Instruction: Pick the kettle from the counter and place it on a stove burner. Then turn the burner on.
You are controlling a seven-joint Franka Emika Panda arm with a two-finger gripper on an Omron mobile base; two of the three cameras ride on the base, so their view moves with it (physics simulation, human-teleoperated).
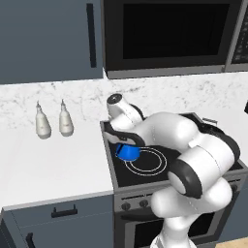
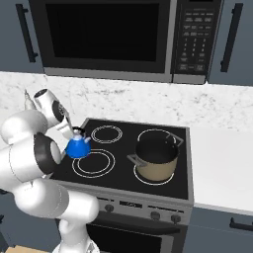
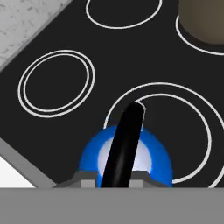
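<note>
The small blue kettle (image 1: 128,152) (image 2: 78,147) (image 3: 92,154) is over the black cooktop, at the left rim of the large double-ring stove burner (image 1: 147,164) (image 2: 101,163) (image 3: 192,131). My gripper (image 1: 124,143) (image 2: 74,131) (image 3: 113,180) is shut on its black arched handle (image 3: 124,140) from above. I cannot tell whether the kettle's base touches the glass. The white counter (image 1: 48,162) lies left of the stove.
A tan pot (image 2: 155,158) (image 3: 202,19) stands on the front right burner. Two white bottles (image 1: 53,122) stand at the back of the left counter. A smaller ring (image 2: 106,133) (image 3: 57,83) lies behind the large one. The microwave (image 2: 108,37) hangs overhead.
</note>
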